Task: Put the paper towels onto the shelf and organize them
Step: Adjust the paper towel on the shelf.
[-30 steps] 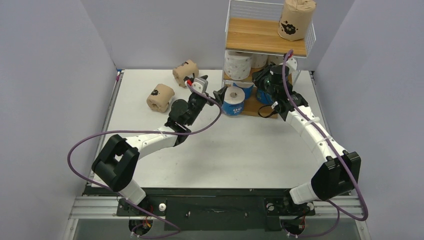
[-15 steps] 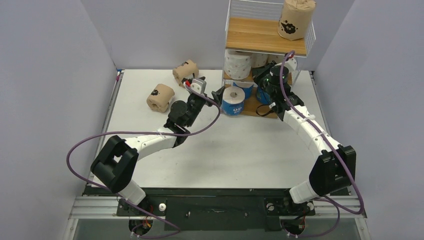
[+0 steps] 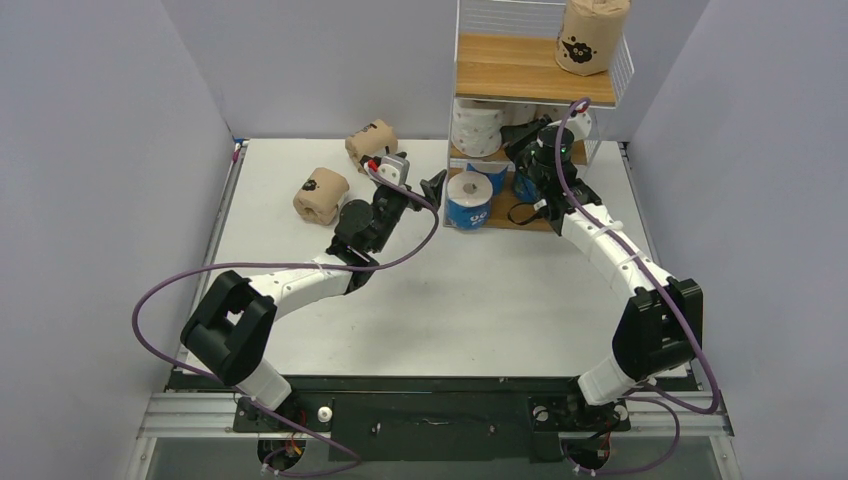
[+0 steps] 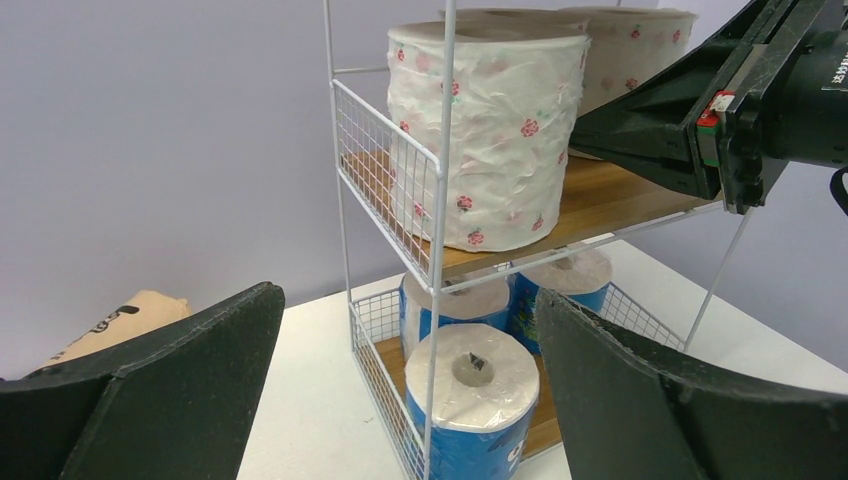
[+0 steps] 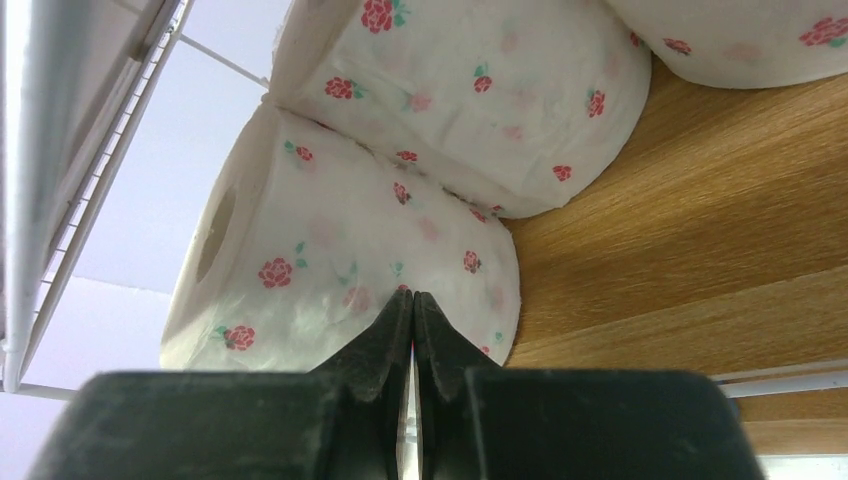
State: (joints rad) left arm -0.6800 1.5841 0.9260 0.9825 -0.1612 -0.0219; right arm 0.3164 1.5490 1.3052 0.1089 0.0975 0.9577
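Right wrist view shows the right gripper pressed together on nothing, tips at a rose-dotted white roll standing on the shelf, middle tier. A slow, level nudge should seat it against the neighbour roll without skewing it.

Both arms look alike on my screen: the left arm and the right arm are white tubular links set between chunky black joint housings. A thin purple cable trails off each one. The left pincer has broad matte-black wedge fingers. The right pincer is the same black, tapering to narrow tips. I see a small red-and-white label on its body and a green light at its wrist.
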